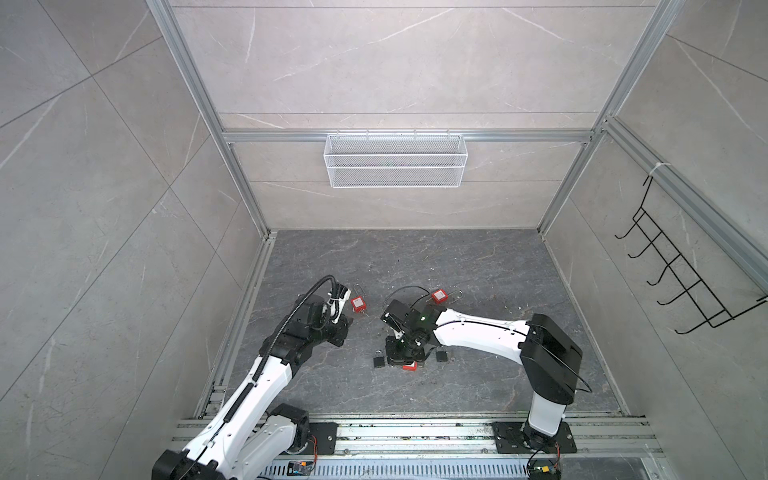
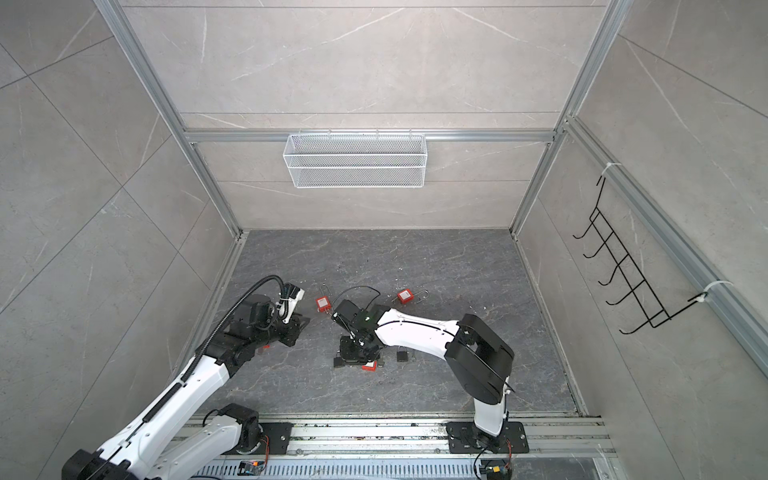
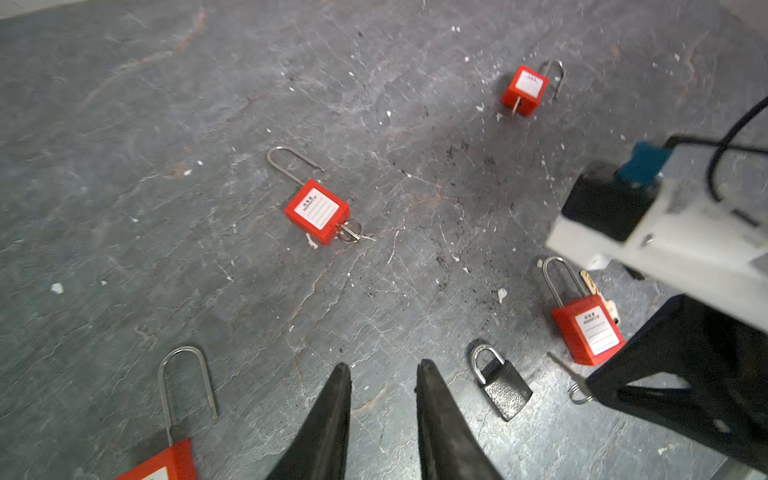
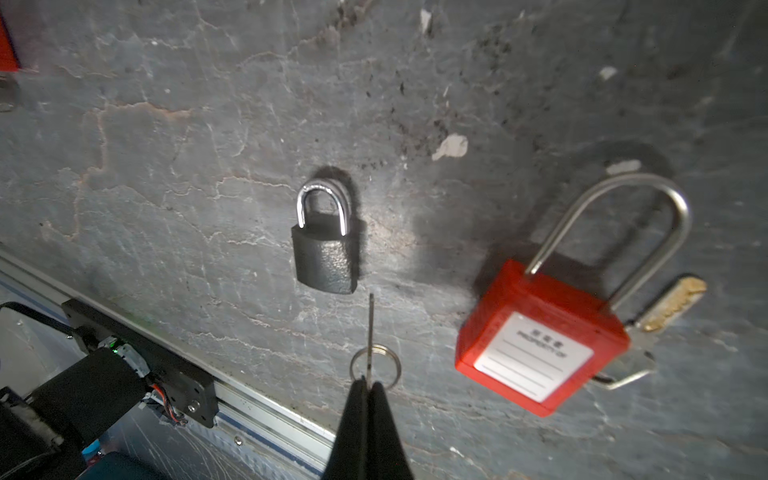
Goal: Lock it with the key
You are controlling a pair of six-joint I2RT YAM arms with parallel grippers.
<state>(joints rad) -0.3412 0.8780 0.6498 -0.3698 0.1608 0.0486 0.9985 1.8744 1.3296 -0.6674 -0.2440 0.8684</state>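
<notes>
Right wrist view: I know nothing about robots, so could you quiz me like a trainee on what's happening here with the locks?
1. True or false: the right jaws pinch a thin key.
2. The key's tip points toward: A) the black padlock; B) the red padlock; C) the wire basket.
3. Fill in: in the left wrist view, the left jaws stand ___, with nothing between them.
Key: 1 true; 2 A; 3 open.

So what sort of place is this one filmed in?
Probably a purpose-built robot test cell, not a real room: stone-look panels held in an aluminium frame, robot arms bolted to a front rail, and a wire basket hung on the back wall.
</notes>
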